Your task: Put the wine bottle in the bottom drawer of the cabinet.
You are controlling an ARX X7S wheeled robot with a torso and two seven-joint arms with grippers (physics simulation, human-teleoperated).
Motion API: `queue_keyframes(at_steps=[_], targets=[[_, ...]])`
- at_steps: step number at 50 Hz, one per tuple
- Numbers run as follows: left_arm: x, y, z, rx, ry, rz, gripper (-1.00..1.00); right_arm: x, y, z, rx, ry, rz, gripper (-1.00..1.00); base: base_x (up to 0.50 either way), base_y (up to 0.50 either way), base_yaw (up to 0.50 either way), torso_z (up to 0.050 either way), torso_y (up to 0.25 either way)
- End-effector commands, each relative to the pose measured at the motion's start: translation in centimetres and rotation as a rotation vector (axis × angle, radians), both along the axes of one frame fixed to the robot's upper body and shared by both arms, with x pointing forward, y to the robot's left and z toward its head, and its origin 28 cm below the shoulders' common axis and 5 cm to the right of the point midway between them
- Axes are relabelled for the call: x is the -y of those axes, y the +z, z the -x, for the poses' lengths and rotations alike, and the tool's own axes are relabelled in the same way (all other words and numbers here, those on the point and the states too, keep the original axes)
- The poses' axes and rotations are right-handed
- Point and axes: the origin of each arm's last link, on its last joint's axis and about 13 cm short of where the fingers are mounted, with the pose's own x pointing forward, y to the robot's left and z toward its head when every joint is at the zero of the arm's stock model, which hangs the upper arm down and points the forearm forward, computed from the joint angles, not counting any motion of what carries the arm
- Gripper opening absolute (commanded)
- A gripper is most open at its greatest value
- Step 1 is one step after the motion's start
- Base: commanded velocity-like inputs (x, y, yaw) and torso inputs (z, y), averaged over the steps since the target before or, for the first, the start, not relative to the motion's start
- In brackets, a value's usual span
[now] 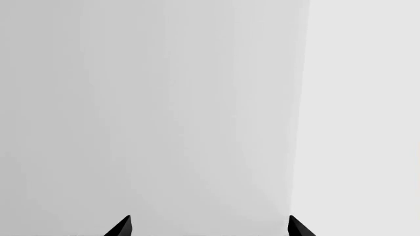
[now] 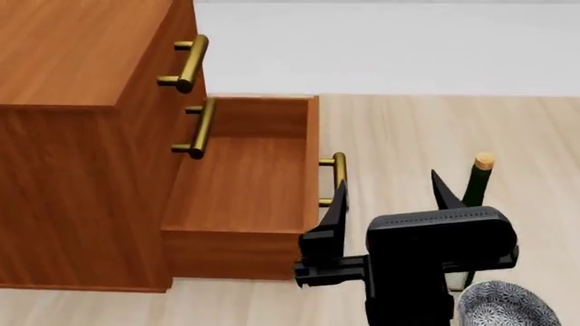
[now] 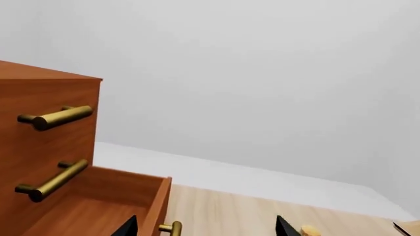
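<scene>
Your right gripper (image 2: 390,193) hangs with its 2 black fingers spread wide and nothing between them, just in front of the pulled-out bottom drawer (image 2: 244,197) of the cabinet (image 2: 64,156). The drawer's brass handle (image 2: 333,178) sits right beside the finger nearer the cabinet. The wine bottle (image 2: 476,183) stands upright on the floor just past the other finger, on the side away from the cabinet; only its tan cork, neck and a strip of green glass show, because the gripper body hides the rest. In the right wrist view the cork (image 3: 310,230) peeks in beside that same fingertip, so the bottle is outside the jaws, not between them.

Treat the bottle as rigid, fairly heavy and probably slick: smooth glass with little for the pads to bite on. It is tall and slim, so a nudge near the cork could tip it, and it would likely roll or break. I would take it on the straight body, around or just below the shoulder, with the fingers square to it, rather than on the thin neck where it could swing. A patterned bowl (image 2: 507,309) lies close to the bottle's base, so you have little room low down.

Your left gripper (image 1: 210,227) shows 2 fingertips well apart, holding nothing, facing a blank pale wall.
</scene>
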Motion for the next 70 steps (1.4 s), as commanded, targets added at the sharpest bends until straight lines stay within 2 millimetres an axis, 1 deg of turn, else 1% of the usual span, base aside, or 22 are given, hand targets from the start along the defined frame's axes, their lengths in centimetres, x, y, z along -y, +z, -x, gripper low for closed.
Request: queue_keyframes(at_steps=[1, 22, 60, 64, 70], targets=[[0.0, 0.0, 0.0, -0.003, 0.000, -0.002, 1.00, 0.0, 0.0, 0.0, 0.002, 0.001, 0.002, 1.00, 0.18, 0.06, 0.00, 0.000, 0.000], [0.1, 0.0, -0.1, -0.008, -0.005, -0.012, 1.00, 0.0, 0.0, 0.0, -0.004, -0.001, -0.017, 1.00, 0.17, 0.07, 0.00, 0.000, 0.001], [0.1, 0.1, -0.1, -0.011, -0.011, -0.017, 1.00, 0.1, 0.1, -0.1, -0.014, -0.005, -0.051, 1.00, 0.19, 0.00, 0.00, 0.000, 0.000], [0.1, 0.1, -0.2, -0.013, -0.016, -0.015, 1.00, 0.3, 0.4, 0.1, -0.039, 0.008, -0.122, 1.00, 0.19, 0.00, 0.00, 0.000, 0.000], [0.1, 0.1, -0.3, -0.014, -0.027, -0.021, 1.00, 0.3, 1.3, 1.5, -0.039, 0.010, -0.113, 1.00, 0.00, 0.00, 0.00, 0.000, 0.000]])
